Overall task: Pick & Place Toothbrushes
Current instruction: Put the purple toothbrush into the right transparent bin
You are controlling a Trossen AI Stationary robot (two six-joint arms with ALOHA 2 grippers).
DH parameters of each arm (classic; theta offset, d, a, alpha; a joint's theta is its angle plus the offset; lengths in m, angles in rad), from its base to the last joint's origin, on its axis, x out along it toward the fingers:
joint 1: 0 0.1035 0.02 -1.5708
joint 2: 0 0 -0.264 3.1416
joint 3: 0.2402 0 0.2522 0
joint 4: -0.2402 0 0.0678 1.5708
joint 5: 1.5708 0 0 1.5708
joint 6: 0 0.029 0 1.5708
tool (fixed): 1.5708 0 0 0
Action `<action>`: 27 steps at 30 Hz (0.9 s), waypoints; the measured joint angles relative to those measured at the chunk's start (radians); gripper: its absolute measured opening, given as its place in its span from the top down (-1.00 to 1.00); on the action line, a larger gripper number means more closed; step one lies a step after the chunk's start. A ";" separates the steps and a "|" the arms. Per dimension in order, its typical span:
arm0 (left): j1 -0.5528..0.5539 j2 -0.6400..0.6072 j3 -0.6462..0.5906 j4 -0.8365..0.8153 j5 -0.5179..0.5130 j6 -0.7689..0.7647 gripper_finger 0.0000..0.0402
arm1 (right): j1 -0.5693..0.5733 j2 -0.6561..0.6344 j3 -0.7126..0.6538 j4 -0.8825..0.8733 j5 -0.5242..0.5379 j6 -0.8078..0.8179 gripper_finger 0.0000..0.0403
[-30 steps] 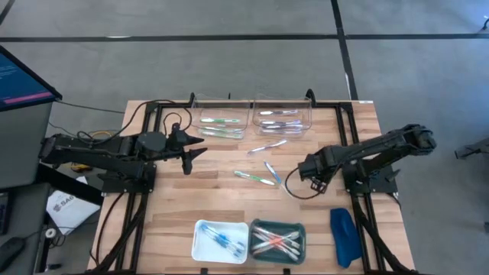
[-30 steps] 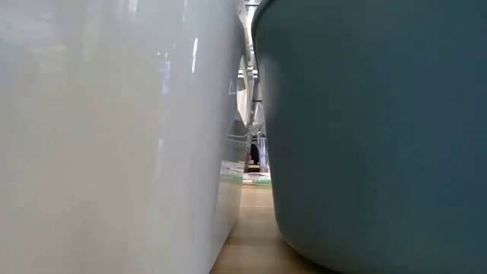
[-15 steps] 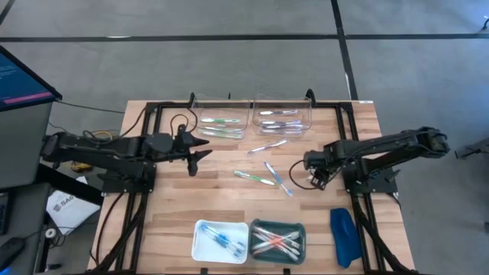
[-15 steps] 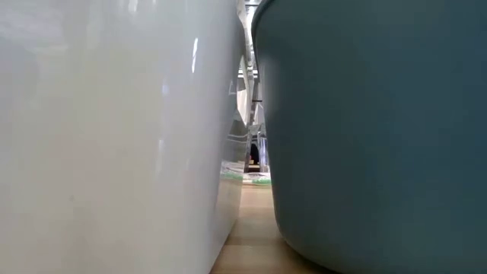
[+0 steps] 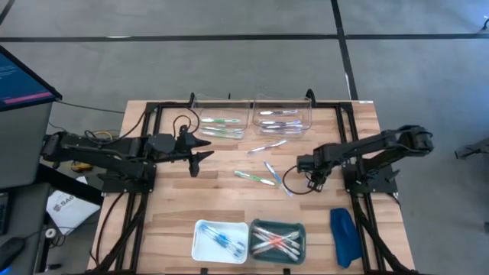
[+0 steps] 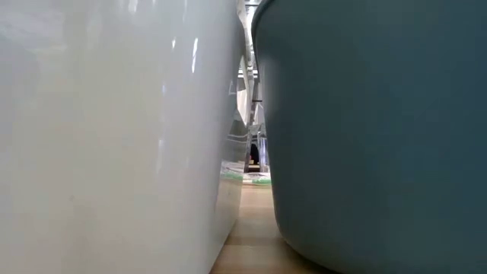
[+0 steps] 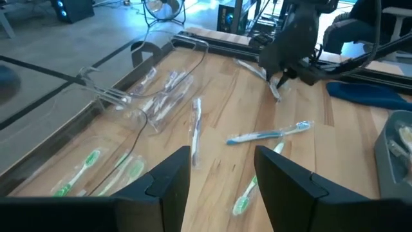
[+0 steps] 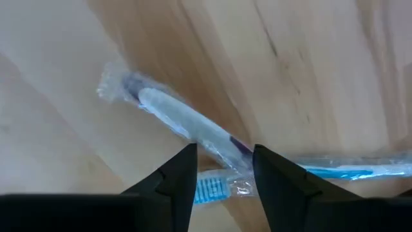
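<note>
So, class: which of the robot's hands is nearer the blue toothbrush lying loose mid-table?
The right hand: it hangs just beside the blue toothbrush, on its right. The left hand waits well away on the toothbrush's left.

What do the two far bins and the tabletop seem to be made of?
The two far bins look like clear, glossy plastic, possibly acrylic: the toothbrushes inside and the wood beneath show straight through their walls. The tabletop looks like pale, matte wood laid in planks, with visible grain and seams.
</note>
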 joint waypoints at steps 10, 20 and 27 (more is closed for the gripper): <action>0.000 0.000 0.000 0.002 -0.001 0.000 0.16 | 0.000 0.110 0.004 0.031 0.003 -0.050 0.23; 0.000 0.000 0.000 0.003 -0.002 0.000 0.16 | 0.000 0.100 0.002 0.047 -0.024 -0.039 0.65; 0.000 0.000 0.000 0.004 -0.002 0.000 0.16 | -0.001 0.105 0.033 0.049 -0.016 -0.005 0.92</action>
